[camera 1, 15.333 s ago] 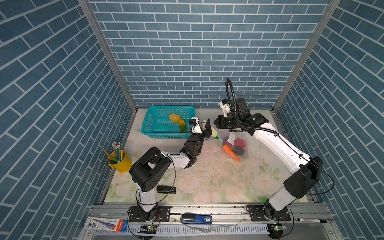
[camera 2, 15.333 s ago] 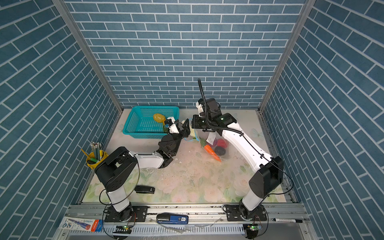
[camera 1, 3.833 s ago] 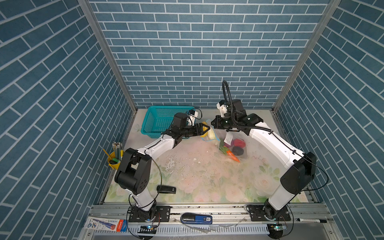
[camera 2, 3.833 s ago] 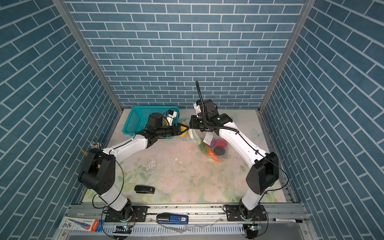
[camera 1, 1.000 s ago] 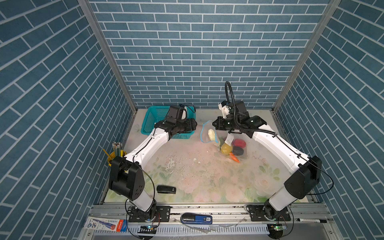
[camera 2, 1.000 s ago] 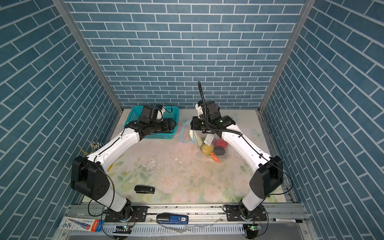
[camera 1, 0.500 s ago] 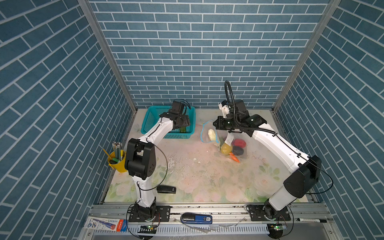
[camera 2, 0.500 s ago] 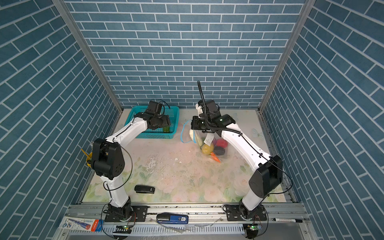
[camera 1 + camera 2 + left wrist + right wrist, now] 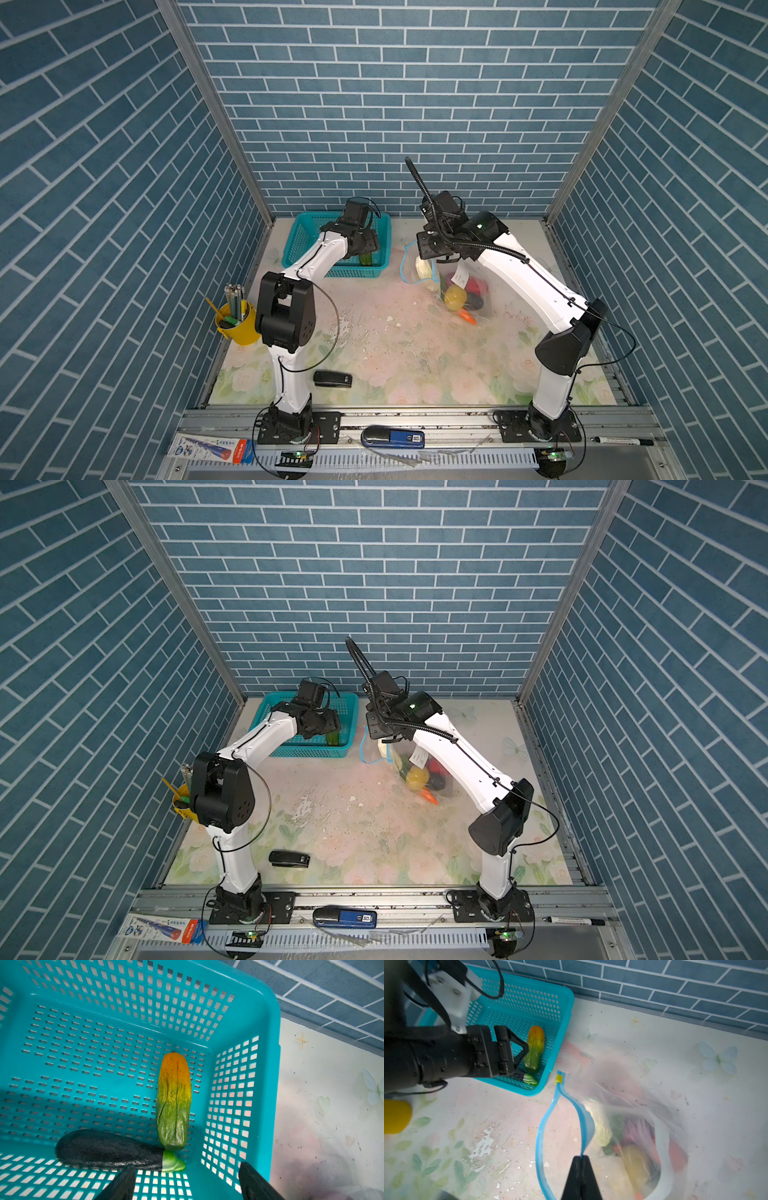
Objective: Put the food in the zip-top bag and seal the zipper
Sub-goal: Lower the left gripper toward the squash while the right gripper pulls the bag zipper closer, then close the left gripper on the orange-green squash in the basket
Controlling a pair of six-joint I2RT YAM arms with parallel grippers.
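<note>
The clear zip-top bag [image 9: 478,305] [image 9: 446,789] lies right of centre, mouth held up. My right gripper [image 9: 580,1158] [image 9: 431,262] is shut on the light blue zipper [image 9: 542,1126], whose yellow slider [image 9: 559,1079] sits at the far end. Inside the bag lie a yellow potato [image 9: 454,297], an orange carrot [image 9: 467,316], a white cabbage [image 9: 423,268] and darker pieces. My left gripper [image 9: 186,1169] [image 9: 368,252] hangs open inside the teal basket [image 9: 268,1064], just above a dark eggplant [image 9: 108,1150] and a green-orange piece [image 9: 174,1101].
A yellow cup of pencils [image 9: 237,326] stands at the left edge. A black stapler [image 9: 332,379] lies near the front. The basket [image 9: 297,245] sits against the back wall, close to the bag's mouth. A blue stapler [image 9: 392,437] rests on the front rail.
My left arm has left the bag's mouth, swung back over the basket and come down into its right corner. The potato now lies in the bag. The right gripper keeps its hold.
</note>
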